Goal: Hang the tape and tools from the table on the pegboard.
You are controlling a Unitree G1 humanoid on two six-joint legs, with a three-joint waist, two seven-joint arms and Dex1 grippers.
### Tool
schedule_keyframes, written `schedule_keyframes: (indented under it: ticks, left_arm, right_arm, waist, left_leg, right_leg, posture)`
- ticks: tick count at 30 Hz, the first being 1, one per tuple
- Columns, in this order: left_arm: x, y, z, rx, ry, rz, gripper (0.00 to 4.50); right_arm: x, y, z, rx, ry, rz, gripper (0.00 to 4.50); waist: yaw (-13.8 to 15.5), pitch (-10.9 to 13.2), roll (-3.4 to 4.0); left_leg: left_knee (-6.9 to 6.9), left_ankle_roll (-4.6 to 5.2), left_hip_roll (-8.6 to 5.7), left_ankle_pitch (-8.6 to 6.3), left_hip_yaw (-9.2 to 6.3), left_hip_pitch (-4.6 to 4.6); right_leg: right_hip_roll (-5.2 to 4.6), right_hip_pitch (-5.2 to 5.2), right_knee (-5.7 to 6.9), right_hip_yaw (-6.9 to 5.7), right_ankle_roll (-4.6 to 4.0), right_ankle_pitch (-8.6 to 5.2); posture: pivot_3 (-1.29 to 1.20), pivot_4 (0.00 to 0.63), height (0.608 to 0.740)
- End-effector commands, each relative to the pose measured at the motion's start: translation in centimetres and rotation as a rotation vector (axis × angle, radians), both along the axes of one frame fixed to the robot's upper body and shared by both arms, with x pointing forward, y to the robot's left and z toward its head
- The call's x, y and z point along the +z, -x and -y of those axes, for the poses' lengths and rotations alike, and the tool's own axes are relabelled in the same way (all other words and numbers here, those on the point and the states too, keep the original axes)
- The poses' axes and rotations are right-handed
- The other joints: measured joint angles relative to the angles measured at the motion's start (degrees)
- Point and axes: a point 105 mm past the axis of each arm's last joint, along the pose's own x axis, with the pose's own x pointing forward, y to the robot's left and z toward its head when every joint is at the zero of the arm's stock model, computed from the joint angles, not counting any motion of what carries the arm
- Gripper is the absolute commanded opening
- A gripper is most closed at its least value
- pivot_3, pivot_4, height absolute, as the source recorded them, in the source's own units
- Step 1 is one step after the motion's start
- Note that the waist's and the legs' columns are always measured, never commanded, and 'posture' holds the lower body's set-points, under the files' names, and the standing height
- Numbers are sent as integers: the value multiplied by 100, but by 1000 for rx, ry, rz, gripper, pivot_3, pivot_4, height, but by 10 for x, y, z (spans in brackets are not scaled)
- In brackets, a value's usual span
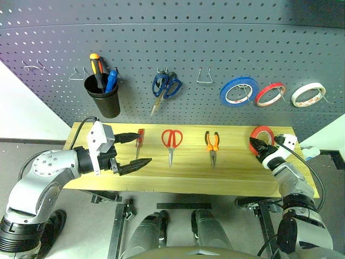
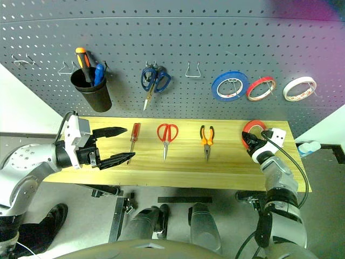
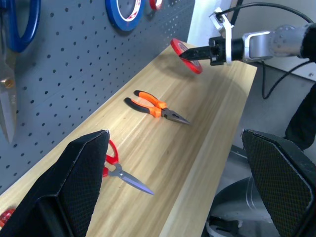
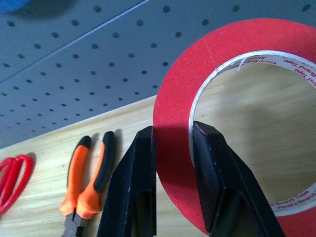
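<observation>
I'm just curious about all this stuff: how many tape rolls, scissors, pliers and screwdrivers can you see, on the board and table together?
Tape rolls: 4, namely blue, red and white on the pegboard, plus the red tape in the right gripper.
Scissors: 2, blue and red.
Pliers: 1.
Screwdrivers: 3, orange, blue, red.
Total: 10.

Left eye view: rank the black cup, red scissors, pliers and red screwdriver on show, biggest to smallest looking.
1. Black cup
2. Red scissors
3. Pliers, close behind the scissors
4. Red screwdriver, partly hidden by the left pincer
</observation>
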Motion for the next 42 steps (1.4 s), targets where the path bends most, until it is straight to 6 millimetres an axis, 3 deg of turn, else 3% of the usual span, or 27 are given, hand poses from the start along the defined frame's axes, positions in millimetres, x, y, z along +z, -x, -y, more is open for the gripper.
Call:
schedule_keyframes:
  ticks: [1, 15, 20, 25, 36, 42]
  left_arm:
    - [7, -3, 1, -11, 2, 44, 4500]
    - [5, -9, 5, -40, 16, 53, 4500]
    - [5, -10, 7, -50, 20, 54, 4500]
    - [6, -12, 7, -55, 21, 60, 4500]
    - [6, -14, 7, -63, 17, 61, 4500]
    - [7, -15, 7, -62, 16, 62, 4500]
  right_arm:
    - [32, 4, 10, -32, 3, 139, 690]
    - [91, 32, 18, -69, 61, 283, 690]
    - [111, 30, 15, -75, 65, 331, 690]
    - [118, 30, 12, -74, 66, 350, 690]
    - [148, 26, -13, -4, 33, 438, 690]
    - [153, 25, -18, 9, 23, 453, 690]
  waist:
    - [5, 0, 0]
    - [-79, -2, 2]
    - [-163, -3, 3]
    - [-200, -4, 6]
    - [-214, -5, 6]
    - [-263, -5, 6]
  left_leg:
    - [0, 0, 0, 0, 0, 0]
    - [-1, -1, 0, 0, 3, 0]
    - [1, -1, 0, 0, 5, -1]
    - [0, 0, 1, 0, 5, -1]
    - [2, 0, 1, 1, 7, -1]
    - [4, 1, 1, 1, 7, -1]
  right_leg:
    - [0, 0, 0, 0, 0, 0]
    - [0, -3, 2, 3, 1, 0]
    - [0, -2, 3, 3, 1, 0]
    - [0, -5, 7, 3, 1, 0]
    - [0, -5, 9, 4, 2, 1]
    - [0, -4, 10, 4, 3, 1]
  posture:
    - [-238, 186, 740]
    - [-286, 182, 740]
    - [-297, 178, 740]
    - [-303, 174, 740]
    - [-308, 172, 740]
    - [-307, 171, 740]
